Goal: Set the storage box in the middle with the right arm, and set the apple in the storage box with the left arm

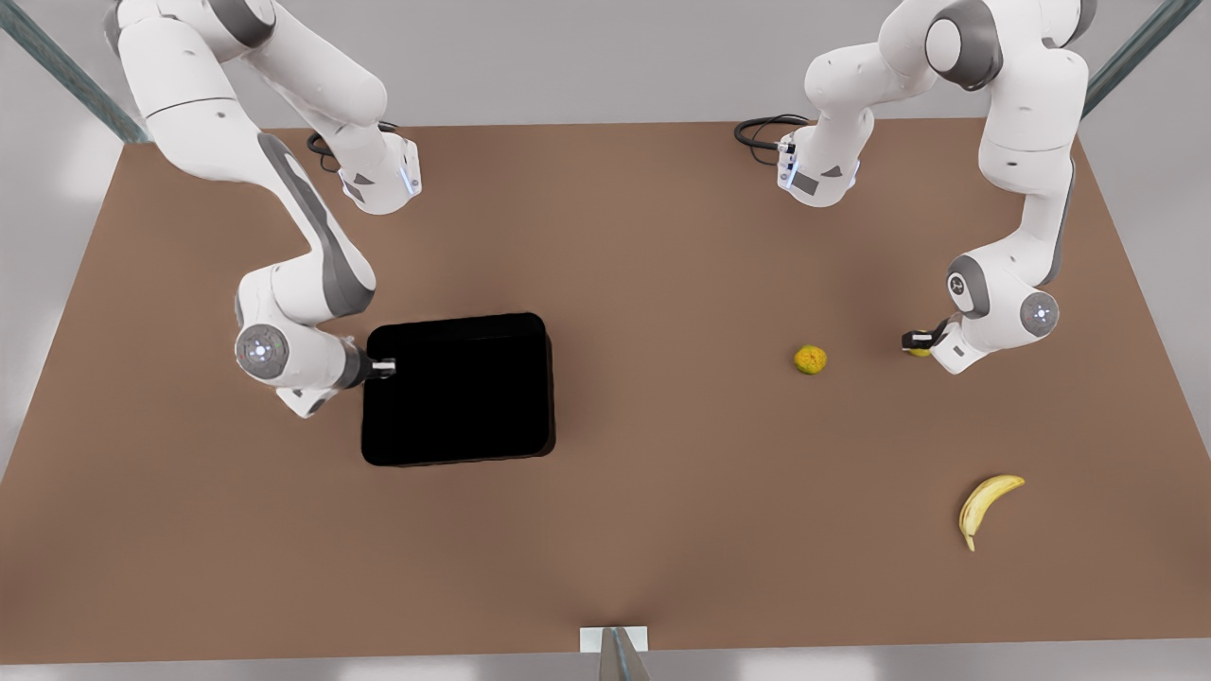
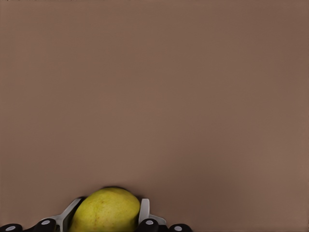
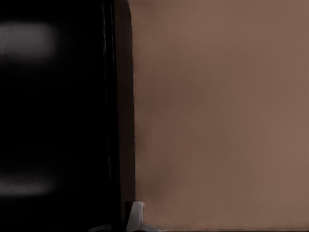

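Note:
The glossy black storage box point(image 1: 459, 392) sits left of centre in the front view. My right gripper point(image 1: 383, 366) is at the middle of the box's left wall, shut on that wall. In the right wrist view the black wall point(image 3: 113, 121) runs between the fingers, and one pale fingertip point(image 3: 136, 215) shows on its outer side. At the front view's right, the yellow-green apple point(image 1: 920, 350) is held low over the table in my left gripper point(image 1: 916, 340). In the left wrist view the fingers point(image 2: 144, 210) press both sides of the apple point(image 2: 107, 211).
A mottled orange-yellow round fruit point(image 1: 810, 359) lies on the brown table point(image 1: 662, 236), just left of the apple in the front view. A banana point(image 1: 984, 506) lies nearer the front edge at the right. Between box and fruits is open table.

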